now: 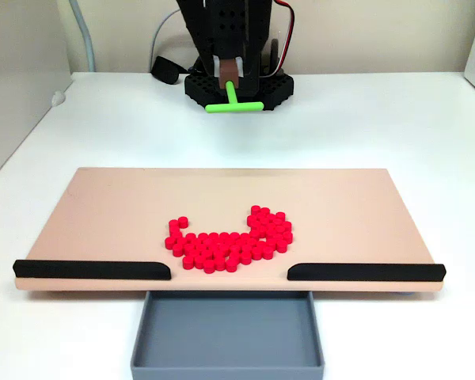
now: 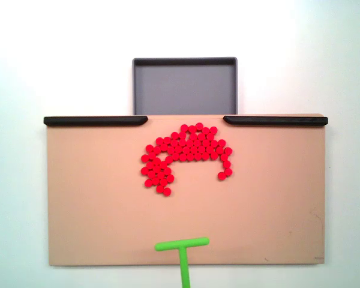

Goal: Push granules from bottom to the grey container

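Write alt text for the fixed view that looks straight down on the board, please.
A cluster of red granules lies on a beige board near the gap between two black strips. A grey container sits beyond the gap; a green T-shaped pusher waits at the opposite edge.

Red granules (image 2: 186, 155) clustered near empty grey container (image 2: 185, 90)

You have a white desk (image 1: 396, 119) under even light, with a pale wall (image 1: 380, 36) behind it.
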Available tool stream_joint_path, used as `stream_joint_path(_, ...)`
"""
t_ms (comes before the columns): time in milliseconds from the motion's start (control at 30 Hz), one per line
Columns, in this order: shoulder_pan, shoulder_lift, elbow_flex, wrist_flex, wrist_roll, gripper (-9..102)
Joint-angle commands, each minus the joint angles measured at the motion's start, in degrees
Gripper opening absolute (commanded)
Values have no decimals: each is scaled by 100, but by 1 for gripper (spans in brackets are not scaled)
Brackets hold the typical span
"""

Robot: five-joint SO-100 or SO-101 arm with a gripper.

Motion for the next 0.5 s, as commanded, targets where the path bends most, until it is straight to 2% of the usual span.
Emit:
stream_joint_path(0, -132, 158, 79, -70, 325, 0)
stream_joint_path(100, -211, 237, 475, -633, 686, 0)
stream_joint_path(300, -308, 79, 712, -703, 905, 0)
stream_joint_path(467, -422, 123, 1187, -1292, 1046, 0)
